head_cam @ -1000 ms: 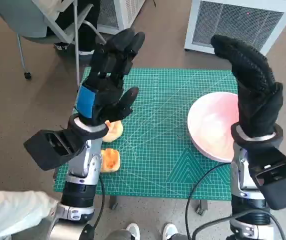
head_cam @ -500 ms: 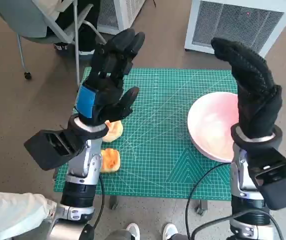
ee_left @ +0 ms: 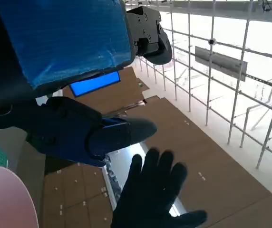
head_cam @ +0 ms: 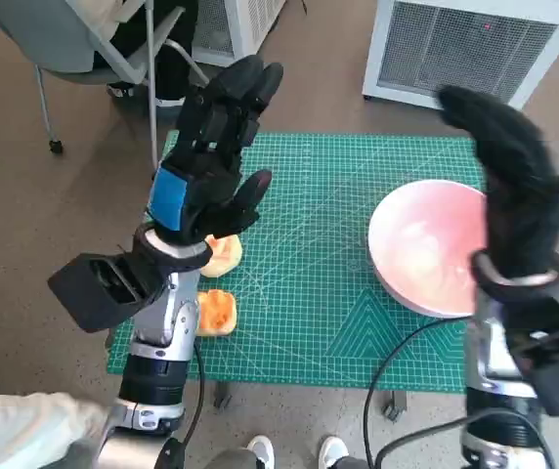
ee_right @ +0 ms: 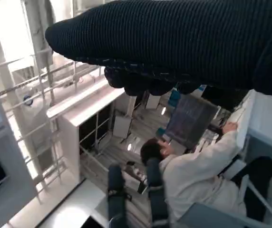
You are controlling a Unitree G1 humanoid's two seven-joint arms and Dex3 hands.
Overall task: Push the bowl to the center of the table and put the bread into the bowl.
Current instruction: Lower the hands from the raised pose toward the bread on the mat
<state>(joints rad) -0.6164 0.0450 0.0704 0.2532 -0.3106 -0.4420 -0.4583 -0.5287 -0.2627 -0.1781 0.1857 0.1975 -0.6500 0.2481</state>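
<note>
A pink bowl (head_cam: 426,249) sits at the right edge of the green cutting mat (head_cam: 309,254); a slice of its rim (ee_left: 3,197) shows in the left wrist view. Two pieces of bread lie at the mat's left edge, one (head_cam: 223,256) partly under my left hand, the other (head_cam: 214,312) nearer the front. My left hand (head_cam: 211,161) is raised above the mat's left part, fingers spread, holding nothing. My gloved right hand (head_cam: 514,191) is raised over the bowl's right side, fingers extended, empty; the same right hand (ee_left: 155,190) appears in the left wrist view.
A white grilled cabinet (head_cam: 475,44) stands behind the table on the right. A grey chair (head_cam: 84,49) with metal legs is at the back left. A person (ee_right: 193,175) in a light top shows in the right wrist view. Shoes (head_cam: 294,453) show below the table's front edge.
My right hand has shifted to the right and is blurred by motion. My left hand, the bowl and the bread have stayed put.
</note>
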